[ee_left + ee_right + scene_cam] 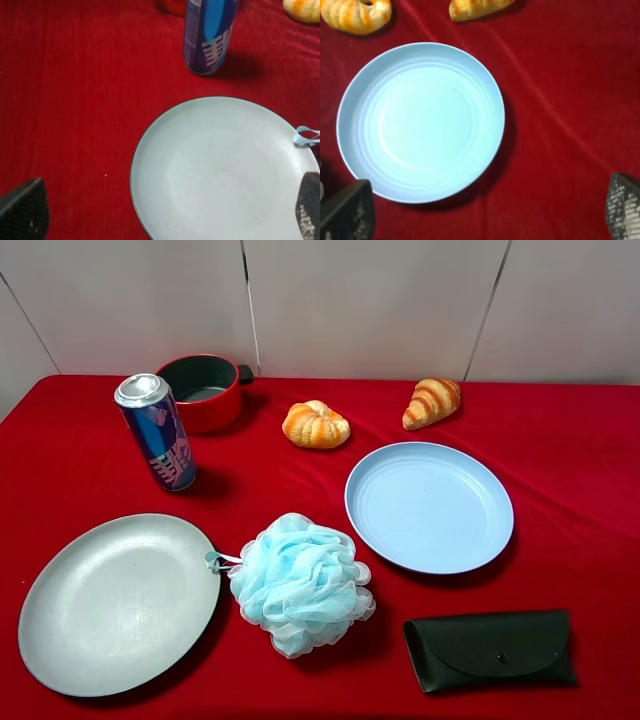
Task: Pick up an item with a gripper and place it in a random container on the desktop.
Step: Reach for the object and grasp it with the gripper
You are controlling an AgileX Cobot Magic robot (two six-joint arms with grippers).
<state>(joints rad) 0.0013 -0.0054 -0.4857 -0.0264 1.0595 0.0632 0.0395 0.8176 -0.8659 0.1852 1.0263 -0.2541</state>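
While nothing is lifted yet, stage: the pick has not begun, and the light blue plate (400, 540) lies bare.
Item: the croissant (432, 402) lies on the red desktop (580, 470) at its far side, just beyond the plate's far rim and apart from it, with the orange bun (315, 424) off to its left.
Right wrist view: only part of the croissant (477, 7) shows, at the frame's edge, past the plate (420, 122).
Right gripper (485, 210): spread wide, holding nothing, hanging above the plate's near rim.
Left gripper (165, 210): also spread wide and empty, above the grey plate (225, 170), well away from the item.
Likely handling: it looks light and somewhat soft, so it should give a little under the pads. A gentle close ought to do, and a hard squeeze could deform it.
Slip risk: the tapered tips narrow quickly and would probably squirt out of a closing claw.
Where to hold: across the thick middle, one finger on each long flank, coming straight down.
Better arm: the right, judging by how near it is.
Placement: a short carry toward the plate's centre.
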